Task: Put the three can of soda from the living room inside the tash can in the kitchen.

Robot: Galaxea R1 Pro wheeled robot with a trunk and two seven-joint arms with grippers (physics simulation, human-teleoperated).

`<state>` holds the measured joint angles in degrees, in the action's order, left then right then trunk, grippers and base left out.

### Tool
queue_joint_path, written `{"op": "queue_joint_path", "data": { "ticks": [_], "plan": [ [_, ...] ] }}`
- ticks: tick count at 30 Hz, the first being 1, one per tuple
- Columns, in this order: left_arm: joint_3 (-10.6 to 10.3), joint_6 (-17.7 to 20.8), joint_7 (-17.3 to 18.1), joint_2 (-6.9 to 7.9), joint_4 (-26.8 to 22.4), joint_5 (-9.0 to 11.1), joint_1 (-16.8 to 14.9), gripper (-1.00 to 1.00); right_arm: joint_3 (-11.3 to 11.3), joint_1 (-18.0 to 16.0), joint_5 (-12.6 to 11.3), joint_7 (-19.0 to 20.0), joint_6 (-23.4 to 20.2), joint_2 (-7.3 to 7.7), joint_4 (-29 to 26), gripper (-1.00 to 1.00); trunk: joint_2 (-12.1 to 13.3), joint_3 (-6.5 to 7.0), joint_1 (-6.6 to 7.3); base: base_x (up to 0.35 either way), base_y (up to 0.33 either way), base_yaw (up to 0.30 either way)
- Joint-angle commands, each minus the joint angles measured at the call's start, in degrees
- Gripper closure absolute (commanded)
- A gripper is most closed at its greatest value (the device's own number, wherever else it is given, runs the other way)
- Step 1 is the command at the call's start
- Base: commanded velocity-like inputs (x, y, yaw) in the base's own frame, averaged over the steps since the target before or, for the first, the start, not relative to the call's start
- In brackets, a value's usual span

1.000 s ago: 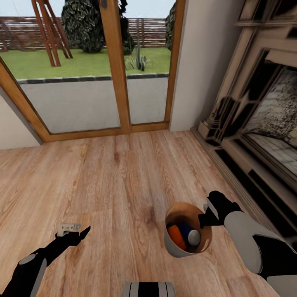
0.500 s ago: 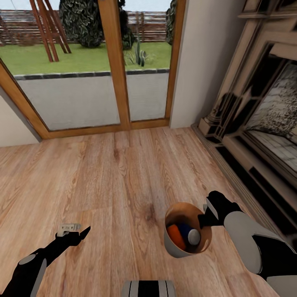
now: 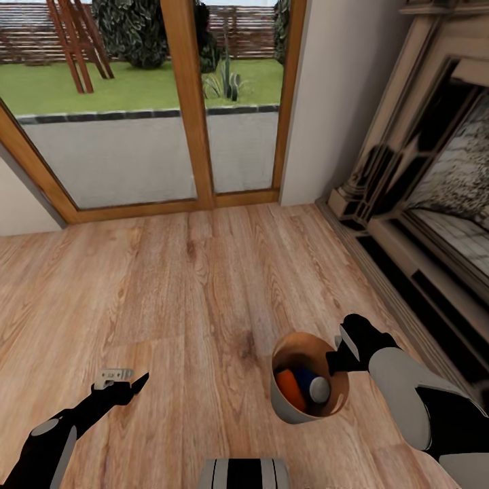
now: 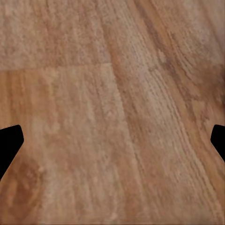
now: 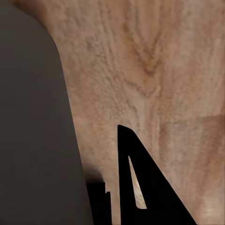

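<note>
The left gripper [image 3: 125, 382] hangs at eight o'clock, fingers spread wide, empty. At five o'clock the right gripper [image 3: 337, 352] pinches the bin's [image 3: 288, 406] rim; the cans [image 3: 303, 388] lie inside. The glass doors [image 3: 136, 109] have slid up-frame: the view is shifting, likely transport underway.

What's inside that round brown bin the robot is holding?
Inside the bin: an orange can and a blue can with a silver top. A third can can't be made out, possibly hidden underneath.
</note>
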<state>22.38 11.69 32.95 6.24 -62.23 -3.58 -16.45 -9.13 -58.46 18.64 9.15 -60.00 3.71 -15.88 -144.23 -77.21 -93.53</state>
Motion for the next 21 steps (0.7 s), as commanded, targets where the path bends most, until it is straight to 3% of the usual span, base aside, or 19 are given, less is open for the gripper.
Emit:
{"op": "queue_joint_path", "data": {
  "ticks": [1,5,18,19,21],
  "plan": [
    [0.00,0.00,0.00,0.00,0.01,-0.01,-0.01,-1.00,-0.27,0.10,-0.98,-0.01,0.00,-0.02,0.06,1.00,0.00,-0.25,-0.06,0.000,0.000,0.000],
    [-0.04,0.00,0.00,0.00,0.01,-0.02,-0.02,-1.00,-0.27,0.10,-0.97,-0.01,0.00,-0.05,0.06,1.00,-0.05,-1.13,-0.16,0.000,0.000,0.000],
    [-0.01,0.00,0.07,0.00,0.01,0.06,-0.03,-1.00,-0.27,0.10,-0.97,-0.01,0.00,-0.13,0.06,1.00,-0.05,-1.13,-0.16,0.000,0.000,0.000],
    [0.01,0.00,0.05,0.00,0.01,0.06,-0.04,-1.00,-0.27,0.10,-0.99,-0.01,0.00,-0.17,0.06,-1.00,-0.05,-1.13,-0.16,0.000,0.000,0.000],
    [0.01,0.00,0.02,0.00,0.01,0.06,-0.01,-1.00,-0.27,0.13,-1.03,0.00,0.00,-0.24,0.03,-1.00,-0.05,-1.13,-0.16,0.000,0.000,0.000]
  ]
}}
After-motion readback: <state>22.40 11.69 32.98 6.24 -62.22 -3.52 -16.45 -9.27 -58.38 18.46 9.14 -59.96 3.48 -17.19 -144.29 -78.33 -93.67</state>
